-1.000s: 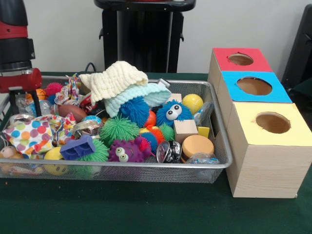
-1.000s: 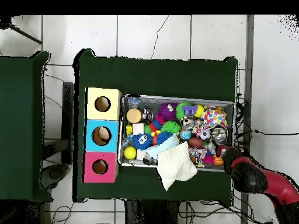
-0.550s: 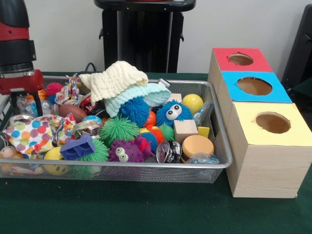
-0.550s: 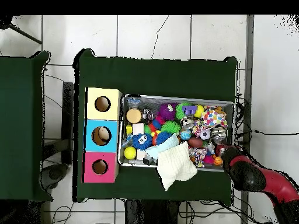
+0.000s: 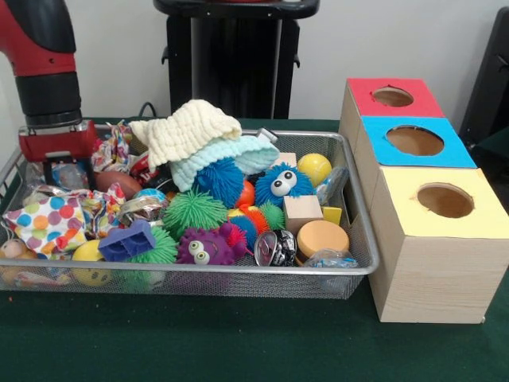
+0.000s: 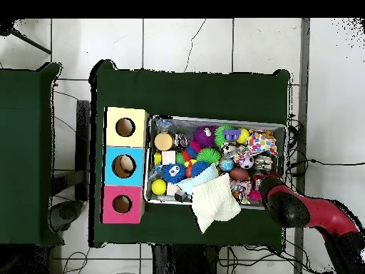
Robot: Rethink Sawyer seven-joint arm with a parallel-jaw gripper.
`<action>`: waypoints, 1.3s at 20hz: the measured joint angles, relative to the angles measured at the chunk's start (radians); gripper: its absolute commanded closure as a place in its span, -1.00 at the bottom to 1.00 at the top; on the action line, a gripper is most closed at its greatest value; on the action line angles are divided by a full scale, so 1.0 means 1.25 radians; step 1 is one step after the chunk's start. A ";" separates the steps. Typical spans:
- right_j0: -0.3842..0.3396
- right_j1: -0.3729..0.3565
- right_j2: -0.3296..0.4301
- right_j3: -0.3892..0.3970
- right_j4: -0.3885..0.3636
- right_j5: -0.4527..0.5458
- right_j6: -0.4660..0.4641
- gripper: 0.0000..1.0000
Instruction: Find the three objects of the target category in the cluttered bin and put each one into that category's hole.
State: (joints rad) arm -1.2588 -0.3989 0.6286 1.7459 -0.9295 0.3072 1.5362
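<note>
The counter point(image 5: 238, 350) carries one wire bin point(image 5: 362, 263) and, just beside it, a row of three boxes point(image 5: 433, 263), each with one round hole on top: red point(image 5: 393, 96), blue point(image 5: 414, 140) and yellow point(image 5: 444, 200). The arm point(image 5: 48, 64) comes down over the bin's corner that is farthest from the boxes, and the hand point(image 5: 62, 171) sits low among the clutter there; whether it is open or closed I cannot tell, because the toys hide its tips. The target category is not shown, so the three wanted objects can only be said to lie somewhere in the bin, some perhaps under the cloths. For a good step, I think the hand should go straight down on one free object, not on a wrapper or cloth edge, then lift high above the rim before it travels to the boxes. Counted from the front view: two knitted cloths point(image 5: 191, 131), one dotted cloth point(image 5: 48, 223), about seven spiky balls point(image 5: 193, 211), two of them with eyes, one wooden cube point(image 5: 302, 212), one wooden disc point(image 5: 321, 236), two yellow balls point(image 5: 315, 168), one purple block point(image 5: 127, 240).
</note>
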 measured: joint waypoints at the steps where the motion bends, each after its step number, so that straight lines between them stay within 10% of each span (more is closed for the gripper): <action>1: 0.006 -0.002 -0.005 0.000 -0.001 0.000 0.000 -1.00; 26: 0.078 -0.107 -0.111 0.037 0.079 -0.026 0.000 -1.00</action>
State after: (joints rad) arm -1.1610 -0.5326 0.4904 1.7917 -0.8308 0.2744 1.5362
